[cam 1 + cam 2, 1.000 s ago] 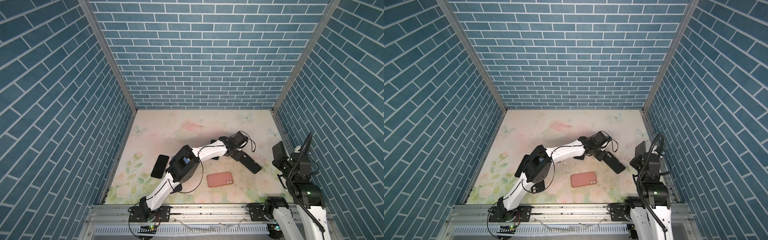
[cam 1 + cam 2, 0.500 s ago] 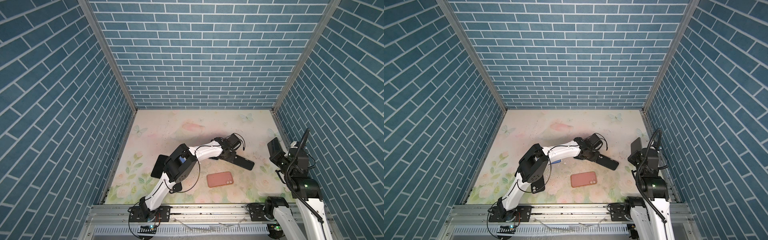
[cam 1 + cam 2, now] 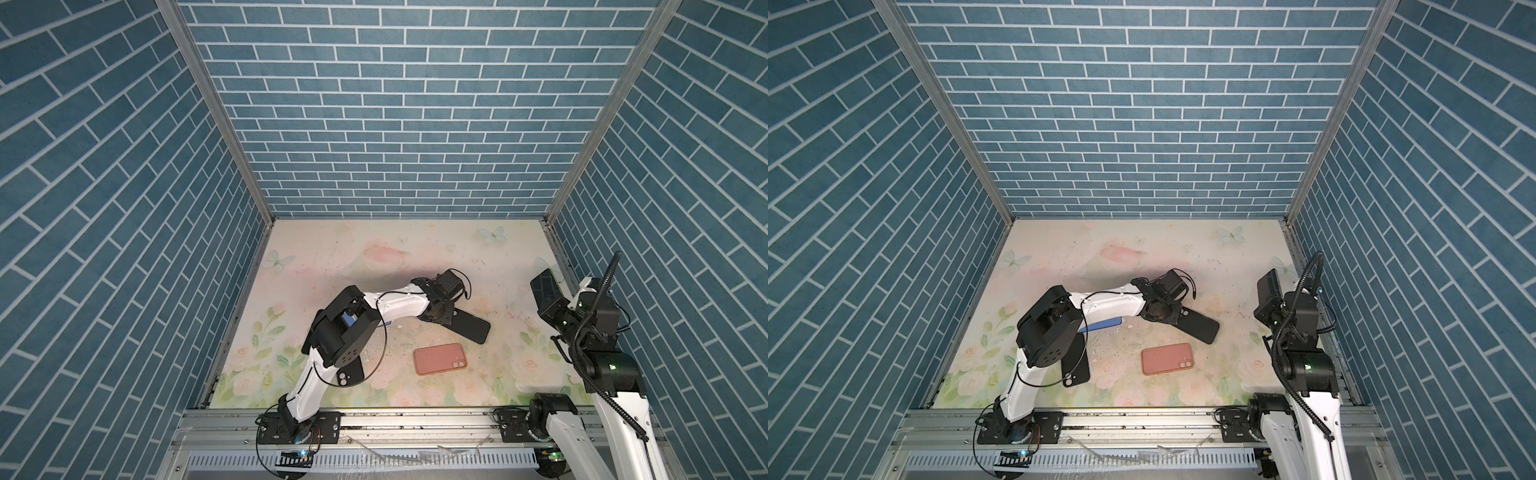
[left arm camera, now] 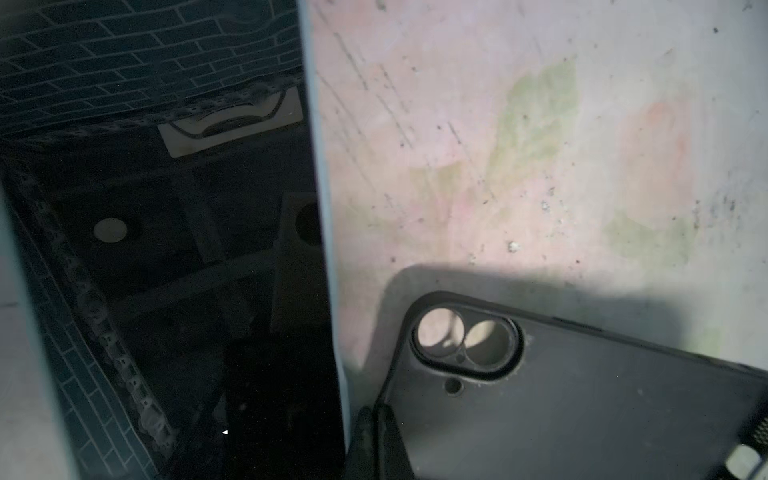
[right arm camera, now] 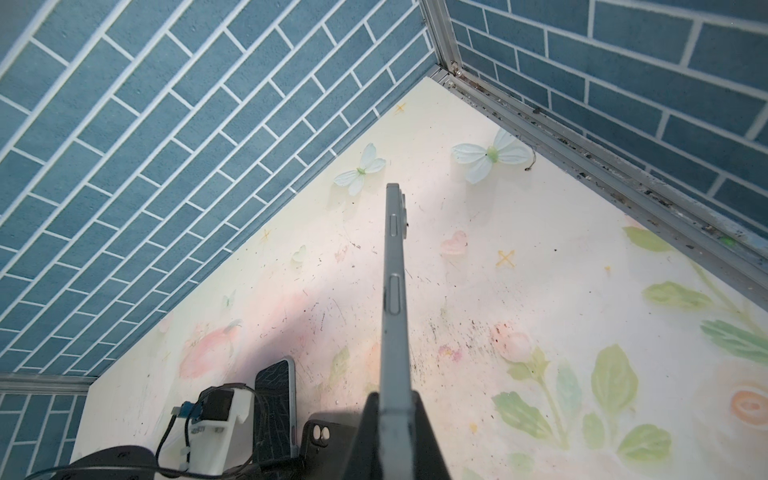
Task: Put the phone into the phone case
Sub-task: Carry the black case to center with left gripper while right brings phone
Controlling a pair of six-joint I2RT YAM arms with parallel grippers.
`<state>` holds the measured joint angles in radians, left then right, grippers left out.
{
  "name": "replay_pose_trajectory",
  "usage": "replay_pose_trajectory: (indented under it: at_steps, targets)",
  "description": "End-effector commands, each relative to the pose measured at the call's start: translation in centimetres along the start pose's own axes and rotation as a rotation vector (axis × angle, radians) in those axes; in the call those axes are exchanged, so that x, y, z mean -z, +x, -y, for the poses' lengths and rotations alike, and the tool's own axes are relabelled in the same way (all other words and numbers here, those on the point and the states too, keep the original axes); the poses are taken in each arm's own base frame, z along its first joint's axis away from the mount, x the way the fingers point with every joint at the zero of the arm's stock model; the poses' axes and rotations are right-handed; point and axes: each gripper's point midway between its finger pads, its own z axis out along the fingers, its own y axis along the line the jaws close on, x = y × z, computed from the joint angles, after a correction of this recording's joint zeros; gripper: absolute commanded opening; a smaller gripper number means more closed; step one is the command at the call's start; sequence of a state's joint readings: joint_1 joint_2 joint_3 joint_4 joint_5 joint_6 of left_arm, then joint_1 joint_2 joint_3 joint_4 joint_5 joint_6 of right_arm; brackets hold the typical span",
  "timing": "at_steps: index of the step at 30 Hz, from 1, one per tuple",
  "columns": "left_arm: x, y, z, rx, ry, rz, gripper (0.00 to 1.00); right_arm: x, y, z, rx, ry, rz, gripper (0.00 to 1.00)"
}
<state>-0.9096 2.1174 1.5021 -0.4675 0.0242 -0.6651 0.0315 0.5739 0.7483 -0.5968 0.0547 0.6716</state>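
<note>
Here our left gripper (image 4: 374, 419) pinches the phone case (image 4: 561, 407), table (image 4: 540, 166) showing through its camera hole (image 4: 440, 332); our right gripper (image 5: 392, 415) clamps the phone (image 5: 392, 270).

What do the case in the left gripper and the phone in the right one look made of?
The case is probably soft matte rubber or silicone: dull black, no glare, dust clinging; matte plastic is possible. The phone shows an edge like satin grey metal, an even sheen with raised buttons; painted plastic is possible.
</note>
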Motion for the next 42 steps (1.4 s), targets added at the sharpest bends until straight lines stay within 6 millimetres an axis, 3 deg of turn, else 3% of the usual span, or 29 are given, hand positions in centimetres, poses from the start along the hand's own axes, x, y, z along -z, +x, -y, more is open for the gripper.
replay_pose_trajectory:
  at_steps: [1,5,9,16,23,33,39,42]
  targets:
    - [0.1,1.7,-5.6,0.051,-0.162,-0.042,0.0,1.3,-2.8,-2.1,0.016,-0.078,0.097,0.0]
    - [1.3,0.8,-8.3,0.096,-0.2,-0.012,0.0,0.5,-2.1,-2.7,0.011,-0.111,0.054,0.0]
    - [1.7,0.2,-9.8,0.128,-0.21,-0.018,0.0,-0.9,-0.1,-4.9,0.034,-0.225,-0.072,0.0]
    - [2.0,1.3,-9.0,0.182,-0.151,-0.051,0.0,-1.3,3.5,-9.0,0.038,-0.489,-0.288,0.0]
    - [2.4,3.4,-8.2,0.217,-0.104,-0.111,0.0,-0.1,5.3,-11.2,0.008,-0.649,-0.41,0.0]
    - [2.3,5.3,-6.9,0.265,-0.076,-0.163,0.0,-0.2,7.7,-10.3,-0.026,-0.623,-0.535,0.0]
    - [2.7,5.0,-6.1,0.298,-0.055,-0.154,0.11,-0.6,9.0,-9.6,-0.027,-0.589,-0.606,0.0]
    - [3.1,4.6,-5.7,0.323,-0.034,-0.133,0.23,-0.8,9.5,-9.3,-0.031,-0.568,-0.64,0.0]
